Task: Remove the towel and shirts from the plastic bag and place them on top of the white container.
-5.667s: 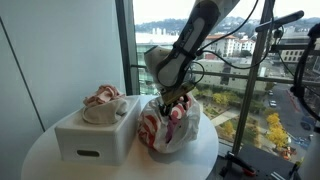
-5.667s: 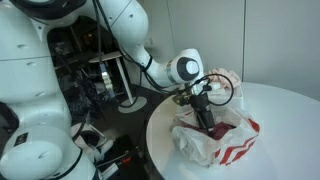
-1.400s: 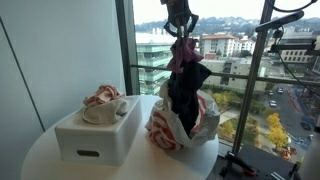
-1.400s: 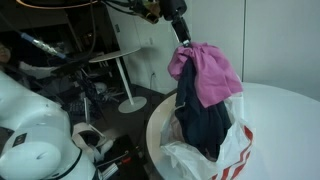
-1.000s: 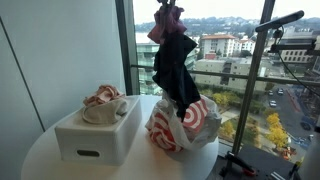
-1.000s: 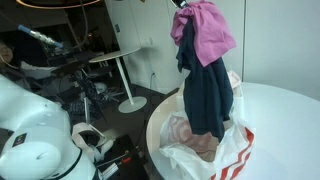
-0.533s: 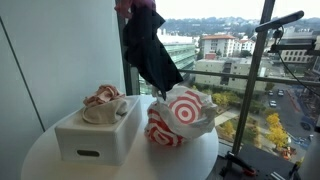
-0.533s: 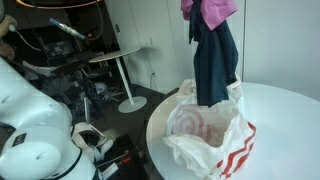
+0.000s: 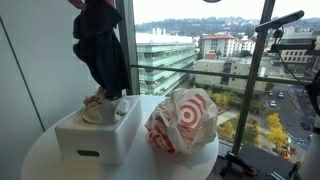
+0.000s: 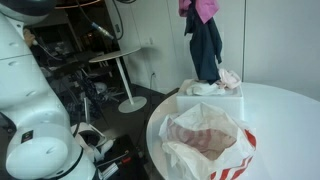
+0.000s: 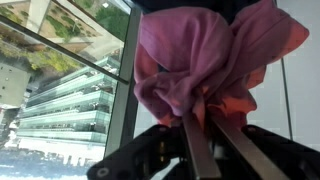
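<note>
My gripper (image 11: 201, 120) shows only in the wrist view, shut on the bright magenta shirt (image 11: 200, 60), which bunches over the fingers (image 11: 197, 152). In both exterior views the gripper is above the picture edge. The magenta shirt (image 10: 205, 8) and a dark shirt (image 9: 102, 45) (image 10: 205, 52) hang from it, right over the white container (image 9: 92, 140) (image 10: 212, 101). A pale pink and white garment (image 9: 103, 97) and a grey-beige towel (image 9: 108, 112) lie on the lid. The plastic bag (image 9: 185, 120) (image 10: 212, 148) with red rings stands beside the container, its mouth open.
Container and bag share a small round white table (image 9: 55, 160). A tall window (image 9: 230, 60) with a dark mullion stands behind it. A camera stand (image 9: 255, 80) is at one side. White robot housings (image 10: 35, 110) and a small side table (image 10: 108, 58) stand near the table.
The hanging magenta and dark shirts have been lifted clear of the bag and carried sideways, from above the bag to above the white container. The bag still stands.
</note>
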Action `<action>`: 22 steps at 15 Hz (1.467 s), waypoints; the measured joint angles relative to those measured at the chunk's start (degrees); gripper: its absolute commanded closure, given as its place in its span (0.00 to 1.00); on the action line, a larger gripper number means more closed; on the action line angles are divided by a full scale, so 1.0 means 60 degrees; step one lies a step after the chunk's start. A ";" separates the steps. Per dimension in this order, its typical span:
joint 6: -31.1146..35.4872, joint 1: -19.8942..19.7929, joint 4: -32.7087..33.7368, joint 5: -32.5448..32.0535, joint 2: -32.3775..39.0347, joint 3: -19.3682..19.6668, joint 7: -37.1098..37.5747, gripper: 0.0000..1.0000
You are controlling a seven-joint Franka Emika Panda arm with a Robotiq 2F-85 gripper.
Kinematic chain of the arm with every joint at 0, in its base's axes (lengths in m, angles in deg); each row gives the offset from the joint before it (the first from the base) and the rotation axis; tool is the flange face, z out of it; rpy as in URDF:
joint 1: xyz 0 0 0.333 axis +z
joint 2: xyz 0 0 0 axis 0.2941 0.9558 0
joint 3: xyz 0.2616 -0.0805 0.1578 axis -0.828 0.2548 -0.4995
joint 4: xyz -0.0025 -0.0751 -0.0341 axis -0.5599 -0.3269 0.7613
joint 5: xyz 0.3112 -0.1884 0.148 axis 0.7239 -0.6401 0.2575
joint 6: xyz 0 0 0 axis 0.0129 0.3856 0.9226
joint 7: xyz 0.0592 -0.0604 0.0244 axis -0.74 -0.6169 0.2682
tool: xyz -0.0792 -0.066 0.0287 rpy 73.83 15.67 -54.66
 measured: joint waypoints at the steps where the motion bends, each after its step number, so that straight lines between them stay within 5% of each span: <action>1: 0.0181 0.0140 0.0175 0.0092 0.0300 0.0054 -0.0062 0.90; 8: 0.1214 -0.0748 -0.0054 0.3182 0.2043 0.0331 -0.2513 0.90; 11: 0.1380 -0.1471 -0.0836 0.4806 0.2259 0.0302 -0.4251 0.90; 17: 0.1843 -0.1550 -0.2877 0.8156 0.2269 0.1184 -0.8080 0.90; 22: 0.2573 -0.1470 -0.4316 0.8843 0.2256 0.1308 -1.0084 0.85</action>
